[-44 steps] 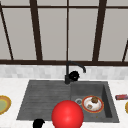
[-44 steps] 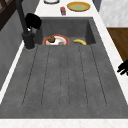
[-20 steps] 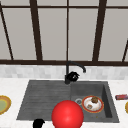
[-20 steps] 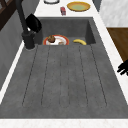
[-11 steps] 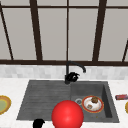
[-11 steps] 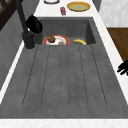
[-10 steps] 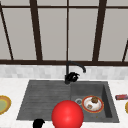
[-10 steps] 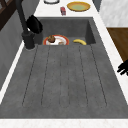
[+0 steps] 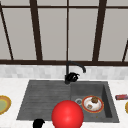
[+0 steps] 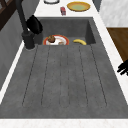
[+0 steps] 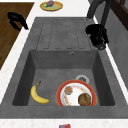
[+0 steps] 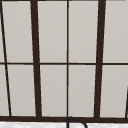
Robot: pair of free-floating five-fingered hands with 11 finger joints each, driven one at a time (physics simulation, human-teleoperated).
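Sink (image 9: 37,100): right hand (image 9: 72,77) at faucet (image 9: 67,71) base; no legible writing.

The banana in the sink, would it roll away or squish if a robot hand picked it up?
The banana lies flat on the basin floor beside the plate, apart from it. Its curved shape would probably make it rock or spin rather than roll far. It looks plain yellow and whole, so it is likely fairly firm, though a hard squeeze might bruise it. Its smooth skin could slip a little.

Flat, even light fills the scene, with no clear source and no glare. The window (image 12: 67,60) panes glow a uniform pale grey, and the sink (image 11: 37,60) walls carry only faint shading, without cast shadows.
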